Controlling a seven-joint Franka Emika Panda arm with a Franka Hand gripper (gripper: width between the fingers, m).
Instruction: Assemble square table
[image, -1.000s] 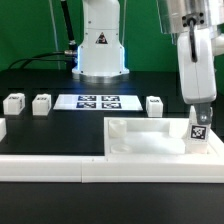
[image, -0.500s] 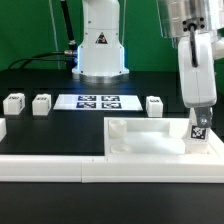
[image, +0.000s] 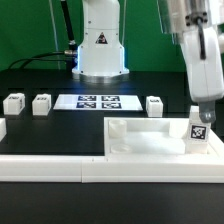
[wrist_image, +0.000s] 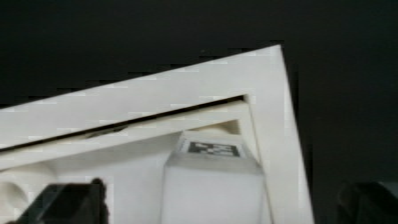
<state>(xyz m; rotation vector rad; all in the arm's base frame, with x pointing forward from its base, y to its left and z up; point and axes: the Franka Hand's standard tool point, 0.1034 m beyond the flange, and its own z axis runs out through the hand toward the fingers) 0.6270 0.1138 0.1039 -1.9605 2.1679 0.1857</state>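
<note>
fingers (wrist_image: 71, 203) wide open and empty, now higher above the upright leg (image: 199, 130) than before

Bright, even light fills the exterior view, the white slab (image: 150, 148) stark against the black counter (image: 50, 130), shadows faint. The wrist view is dimmer, grainy and soft; the tool (wrist_image: 221, 205) shows only as two dark, out-of-focus shapes.
</note>
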